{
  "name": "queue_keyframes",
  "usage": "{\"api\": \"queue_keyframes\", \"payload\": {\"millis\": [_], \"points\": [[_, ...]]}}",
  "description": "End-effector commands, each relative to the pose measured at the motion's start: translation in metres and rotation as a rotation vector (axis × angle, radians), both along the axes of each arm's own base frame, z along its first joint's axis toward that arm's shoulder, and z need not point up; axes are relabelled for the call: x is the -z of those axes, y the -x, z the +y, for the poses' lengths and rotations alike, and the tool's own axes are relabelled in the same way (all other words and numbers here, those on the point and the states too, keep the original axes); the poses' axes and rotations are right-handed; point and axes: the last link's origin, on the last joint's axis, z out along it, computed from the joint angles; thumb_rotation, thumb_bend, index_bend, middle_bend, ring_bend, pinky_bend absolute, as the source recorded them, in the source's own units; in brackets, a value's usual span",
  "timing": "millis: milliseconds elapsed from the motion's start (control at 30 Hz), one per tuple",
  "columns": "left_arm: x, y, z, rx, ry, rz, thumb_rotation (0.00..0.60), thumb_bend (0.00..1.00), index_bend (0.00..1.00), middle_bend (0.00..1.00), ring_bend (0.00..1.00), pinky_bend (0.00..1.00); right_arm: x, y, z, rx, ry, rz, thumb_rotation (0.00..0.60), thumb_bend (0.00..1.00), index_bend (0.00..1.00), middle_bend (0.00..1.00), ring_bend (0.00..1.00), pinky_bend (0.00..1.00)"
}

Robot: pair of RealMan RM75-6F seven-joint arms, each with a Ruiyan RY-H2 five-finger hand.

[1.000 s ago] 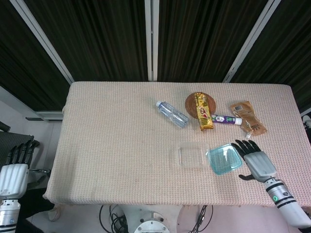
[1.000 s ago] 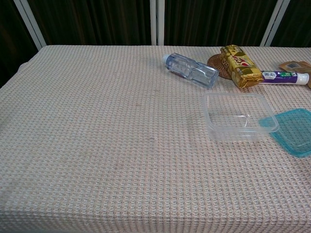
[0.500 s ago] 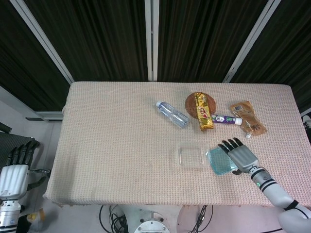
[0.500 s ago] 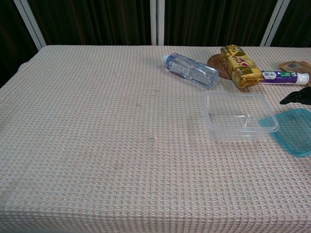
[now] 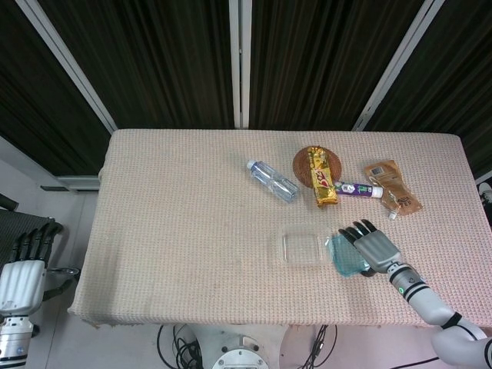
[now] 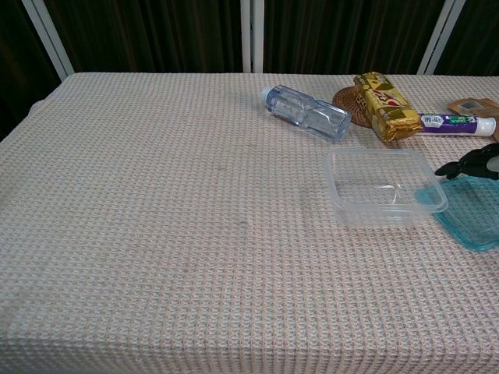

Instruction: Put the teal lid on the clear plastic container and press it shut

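Observation:
The clear plastic container sits open near the table's front right. The teal lid lies flat just to its right, one corner tucked against the container's rim. My right hand is over the lid with its fingers spread; whether it touches the lid I cannot tell. Only its dark fingertips show in the chest view. My left hand hangs off the table at the far left, fingers apart and holding nothing.
A water bottle lies on its side behind the container. Further back right are a gold packet on a round coaster, a toothpaste tube and a brown pouch. The table edge runs close in front.
My right hand has moved left from beside the lid to over it, and its fingertips have come into the chest view. Lid, container and left hand have stayed put.

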Motion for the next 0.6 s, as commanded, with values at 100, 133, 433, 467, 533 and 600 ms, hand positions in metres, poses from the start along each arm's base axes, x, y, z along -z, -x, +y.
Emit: {"api": "queue_keyframes", "payload": {"millis": [100, 133, 433, 467, 533, 600], "points": [[0.0, 0.0, 0.0, 0.002, -0.001, -0.001, 0.6, 0.0, 0.04, 0.0, 0.0, 0.07, 0.0, 0.0, -0.001, -0.004, 0.019, -0.021, 0.6, 0.04, 0.01, 0.21, 0.0, 0.0], [0.0, 0.001, 0.0, 0.001, -0.002, -0.001, 0.6, 0.0, 0.04, 0.0, 0.0, 0.07, -0.001, 0.0, -0.001, -0.004, 0.029, -0.03, 0.6, 0.05, 0.02, 0.24, 0.0, 0.0], [0.001, 0.003, 0.001, 0.003, 0.005, -0.005, 0.6, 0.0, 0.04, 0.0, 0.0, 0.07, -0.034, -0.002, 0.017, 0.016, 0.174, -0.157, 0.6, 0.07, 0.12, 0.34, 0.0, 0.0], [0.001, 0.003, 0.001, 0.006, 0.007, -0.006, 0.6, 0.0, 0.04, 0.0, 0.0, 0.07, -0.039, -0.004, 0.021, 0.021, 0.194, -0.177, 0.6, 0.07, 0.12, 0.34, 0.0, 0.0], [0.002, 0.004, 0.002, 0.009, 0.01, -0.007, 0.6, 0.0, 0.04, 0.0, 0.0, 0.07, -0.046, -0.01, 0.026, 0.03, 0.22, -0.207, 0.6, 0.07, 0.12, 0.35, 0.0, 0.0], [0.003, 0.004, 0.003, 0.013, 0.012, -0.01, 0.6, 0.0, 0.04, 0.0, 0.0, 0.07, -0.051, -0.02, 0.032, 0.042, 0.248, -0.241, 0.6, 0.07, 0.12, 0.36, 0.0, 0.0]]}}
